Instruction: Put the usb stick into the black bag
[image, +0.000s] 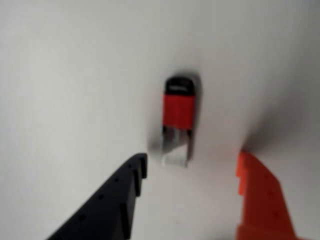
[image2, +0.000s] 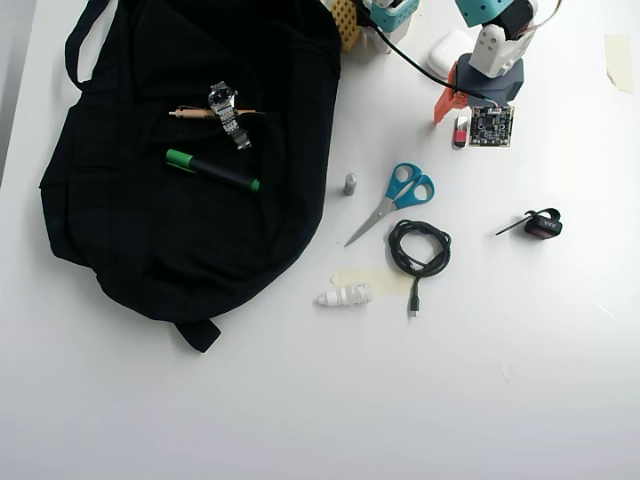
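In the wrist view the pincer (image: 190, 167) stands wide open with nothing in its grasp: a black finger (image: 117, 200) with a stepped inner edge reaches up from the lower left, and an orange finger (image: 260, 200) rises at the lower right. The usb stick (image: 178, 120) lies flat on the white table (image: 65, 75) just ahead of the gap between the two tips, touching neither. It is a tiny rectangular thing, blurred here, with a rounded black cap at its far end, a glossy red body in the middle and a pale silver-white plug end pointing back toward the pincer. In the overhead view the pincer (image2: 458, 115) hangs near the top right, the usb stick (image2: 461, 130) just below its orange finger. Below and to the left of it lie blue-handled scissors (image2: 392, 200), a coiled black cable (image2: 420, 250) and a small grey cylinder (image2: 350, 184); lower still sits a small white ribbed piece (image2: 344, 296), and off to the lower right a black-and-red clip (image2: 541, 225) with a thin wire. Farthest from the pincer, well to the left, spreads the black bag (image2: 180, 230), soft dark fabric with straps. Resting on top of it are a green-and-black marker (image2: 212, 171), a metal wristwatch (image2: 226, 112) and a thin wooden-handled tool (image2: 195, 113); whether anything lies inside cannot be told.
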